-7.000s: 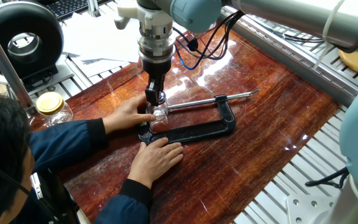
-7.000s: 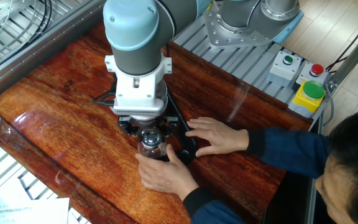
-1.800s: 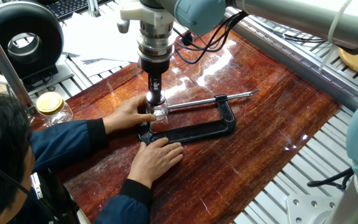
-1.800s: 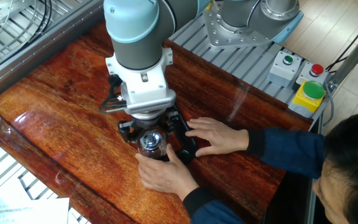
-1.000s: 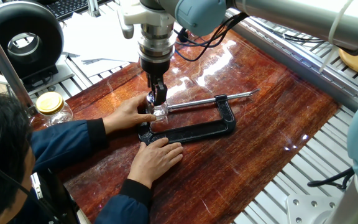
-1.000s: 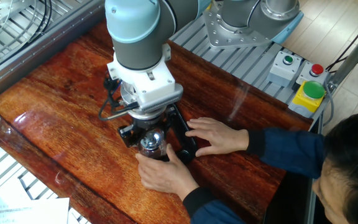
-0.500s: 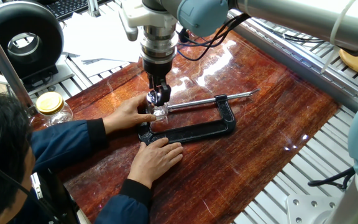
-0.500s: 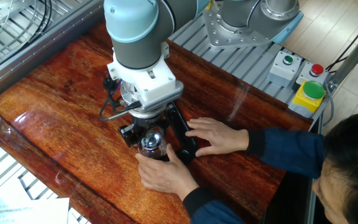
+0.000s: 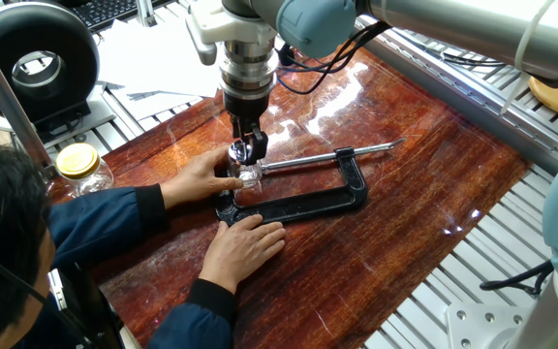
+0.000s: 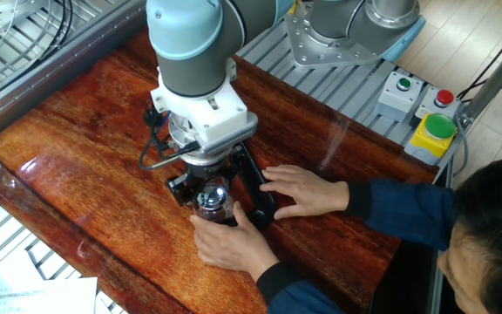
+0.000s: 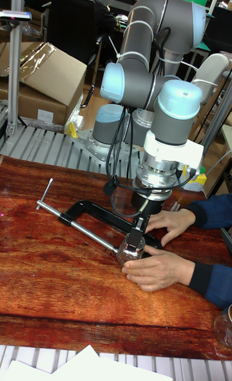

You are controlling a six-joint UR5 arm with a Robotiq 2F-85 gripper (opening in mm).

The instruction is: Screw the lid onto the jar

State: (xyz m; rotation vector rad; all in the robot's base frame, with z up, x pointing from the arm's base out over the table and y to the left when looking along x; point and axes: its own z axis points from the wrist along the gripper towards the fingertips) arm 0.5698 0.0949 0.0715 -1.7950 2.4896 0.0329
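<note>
The small clear jar (image 9: 250, 178) stands upright on the wooden table, against the black C-clamp (image 9: 308, 202). A person's hand (image 9: 200, 176) steadies it from the side. My gripper (image 9: 246, 153) points straight down over the jar's mouth, its fingers shut on the transparent lid (image 9: 245, 160), which sits on the jar's neck. From the other side the lid (image 10: 211, 197) shows as a shiny disc under the gripper (image 10: 208, 185), with the jar (image 10: 215, 212) below. The tall view shows the jar (image 11: 133, 250) beneath the gripper (image 11: 138, 231). The threads are hidden.
The person's second hand (image 9: 245, 244) presses on the clamp's near end. A glass jar with a yellow lid (image 9: 79, 165) stands at the table's left edge. The clamp's steel screw rod (image 9: 342, 153) lies toward the back. A button box (image 10: 431, 131) sits at the far corner.
My wrist has turned about its vertical axis while staying over the jar. The jar, the clamp and both hands have stayed in place.
</note>
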